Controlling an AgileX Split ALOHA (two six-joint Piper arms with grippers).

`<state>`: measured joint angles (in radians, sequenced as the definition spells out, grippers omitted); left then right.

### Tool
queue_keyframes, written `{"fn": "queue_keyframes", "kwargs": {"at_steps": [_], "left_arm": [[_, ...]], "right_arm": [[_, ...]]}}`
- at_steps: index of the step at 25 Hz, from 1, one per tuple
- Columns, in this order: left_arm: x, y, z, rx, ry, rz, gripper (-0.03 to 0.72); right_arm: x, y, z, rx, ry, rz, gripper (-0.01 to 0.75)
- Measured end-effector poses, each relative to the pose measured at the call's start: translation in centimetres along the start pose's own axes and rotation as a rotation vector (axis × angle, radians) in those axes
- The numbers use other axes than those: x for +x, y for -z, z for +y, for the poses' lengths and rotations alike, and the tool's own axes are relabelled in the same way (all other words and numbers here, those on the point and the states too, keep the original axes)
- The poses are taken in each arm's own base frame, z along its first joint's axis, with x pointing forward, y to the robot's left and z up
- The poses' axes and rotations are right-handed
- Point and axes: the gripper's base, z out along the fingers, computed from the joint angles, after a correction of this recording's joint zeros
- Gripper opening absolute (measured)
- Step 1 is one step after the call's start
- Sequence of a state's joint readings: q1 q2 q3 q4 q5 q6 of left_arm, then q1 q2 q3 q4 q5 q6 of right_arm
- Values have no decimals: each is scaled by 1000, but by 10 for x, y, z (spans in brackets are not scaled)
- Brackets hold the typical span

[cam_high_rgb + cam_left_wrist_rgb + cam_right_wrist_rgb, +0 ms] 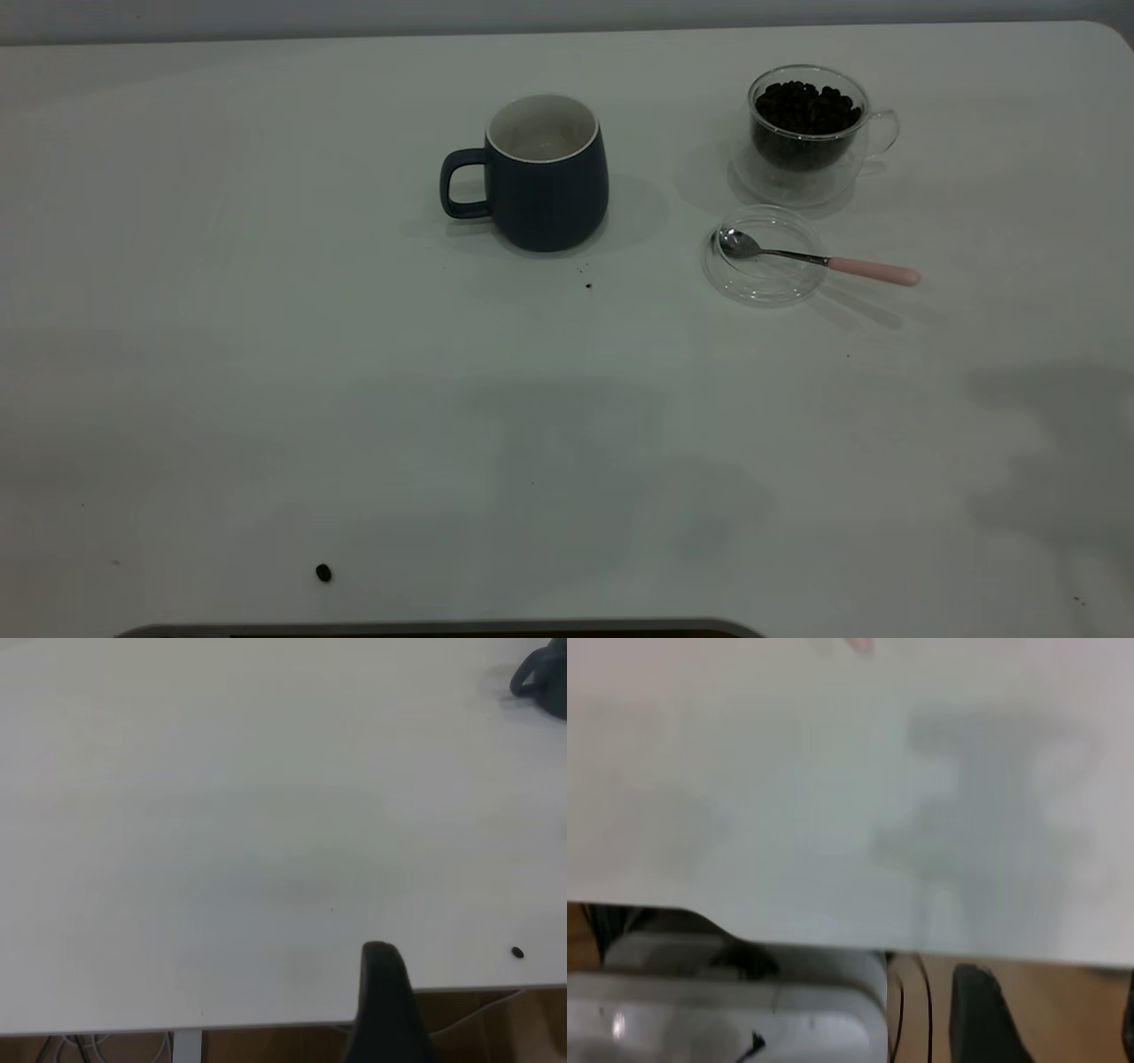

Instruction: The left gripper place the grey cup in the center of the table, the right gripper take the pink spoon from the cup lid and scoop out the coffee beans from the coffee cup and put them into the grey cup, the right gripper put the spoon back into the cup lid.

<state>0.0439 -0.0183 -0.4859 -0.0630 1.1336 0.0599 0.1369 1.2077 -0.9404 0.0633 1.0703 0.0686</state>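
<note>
The large plain white tabletop [266,354] fills the exterior view, and neither arm shows in it. Near its middle stands the rounded dark blue-grey ceramic mug [547,175], upright, its white inside bare of beans and its loop handle turned toward the left arm's side. Toward the right arm's side, well apart from the mug, stands the clear double-walled glass cup [808,133], holding a heap of small dark brown coffee beans [806,108]. Just in front of it lies the shallow round clear glass lid [765,255]. The small teaspoon with a slim pale pink handle [819,260] rests across it, metal bowl inside the lid and handle sticking out over the rim, off the table. A single stray bean [323,573] lies near the table's front edge.

Only one dark finger of the left gripper [385,1005] shows, over the table's near edge; whether it is spread or pressed together I cannot tell. The right gripper [988,1014] shows two fingers past the edge, spread apart.

Judging by the mug's place, the first step looks done. Next comes the spoon pickup: the right gripper must reach across and pinch the raised handle without dragging the lid.
</note>
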Motion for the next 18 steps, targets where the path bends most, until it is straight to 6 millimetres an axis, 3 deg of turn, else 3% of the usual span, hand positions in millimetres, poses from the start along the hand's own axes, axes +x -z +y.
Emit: {"fn": "queue_keyframes", "kwargs": {"at_steps": [3, 6, 18], "left_arm": [[0, 0, 0, 0, 0, 0, 565], [0, 0, 0, 0, 0, 0, 565], [0, 0, 0, 0, 0, 0, 565]], "right_arm": [[14, 24, 3, -7, 29, -97, 415], [35, 33, -2, 22, 50, -151, 415], [134, 30, -19, 64, 77, -320, 415]]}}
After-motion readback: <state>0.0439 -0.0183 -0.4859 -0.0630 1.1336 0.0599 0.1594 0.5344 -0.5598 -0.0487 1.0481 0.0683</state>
